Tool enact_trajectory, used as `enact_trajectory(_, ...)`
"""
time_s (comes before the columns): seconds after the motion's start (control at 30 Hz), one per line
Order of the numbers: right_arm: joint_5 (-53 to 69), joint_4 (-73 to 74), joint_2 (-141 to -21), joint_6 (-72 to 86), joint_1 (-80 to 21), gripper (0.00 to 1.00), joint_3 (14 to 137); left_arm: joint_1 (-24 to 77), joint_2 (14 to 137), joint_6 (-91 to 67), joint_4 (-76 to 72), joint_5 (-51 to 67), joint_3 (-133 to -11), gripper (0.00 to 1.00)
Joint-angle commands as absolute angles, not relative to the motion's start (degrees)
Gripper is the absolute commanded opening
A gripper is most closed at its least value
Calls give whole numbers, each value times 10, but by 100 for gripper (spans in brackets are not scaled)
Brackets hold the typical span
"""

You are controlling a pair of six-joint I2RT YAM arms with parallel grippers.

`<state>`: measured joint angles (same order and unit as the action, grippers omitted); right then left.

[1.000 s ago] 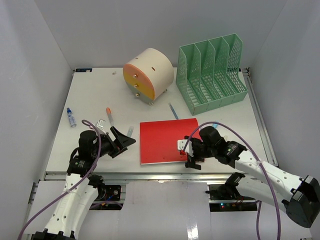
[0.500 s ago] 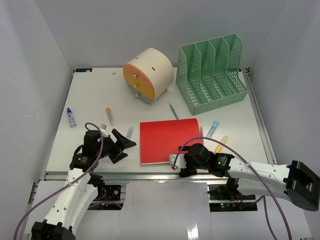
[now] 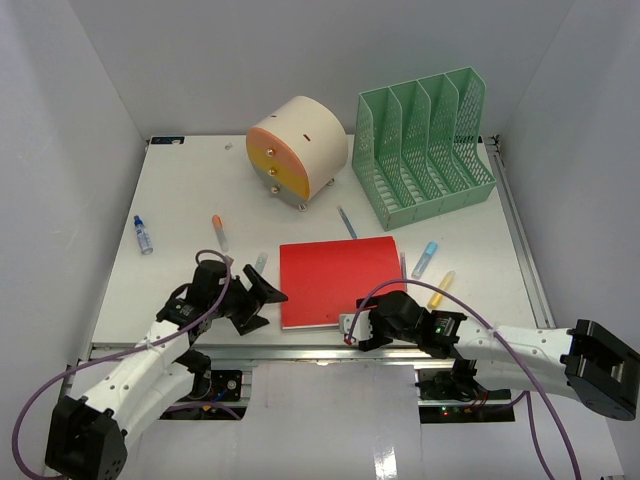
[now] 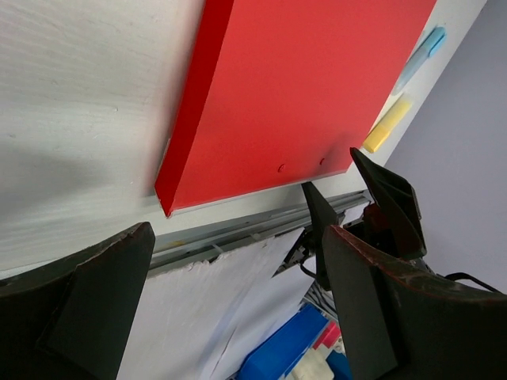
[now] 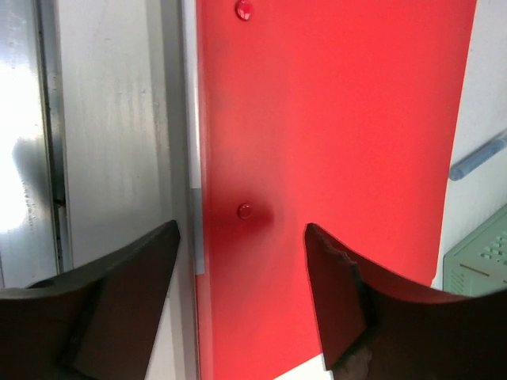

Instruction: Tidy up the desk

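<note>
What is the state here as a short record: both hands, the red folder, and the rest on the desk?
left hand: open, empty, facing the near left corner of the red folder
right hand: open, empty, over the folder's near edge
red folder: closed, flat on the desk
back of desk: round drawer unit, green file rack
loose: blue marker, yellow marker, orange-capped pen, small bottle

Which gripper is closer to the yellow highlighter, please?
Right. The right gripper sits at the front edge of the red folder, left of the yellow highlighter; the left gripper is farther left, beyond the folder.
</note>
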<state>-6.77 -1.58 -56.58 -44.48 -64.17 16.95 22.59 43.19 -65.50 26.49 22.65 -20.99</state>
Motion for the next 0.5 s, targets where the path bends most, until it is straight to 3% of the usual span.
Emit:
enact_trajectory(0.0,-36,6,-558,-456,-644,64,166,251,436,-713,248,185,-212,98)
enact_trajectory(0.27,-29,34,-538,-457,-645,37,170,271,419,-761,224,178,-180,97)
enact_trajectory(0.47,-29,42,-515,-459,-644,26,177,282,423,-785,211,176,-161,96)
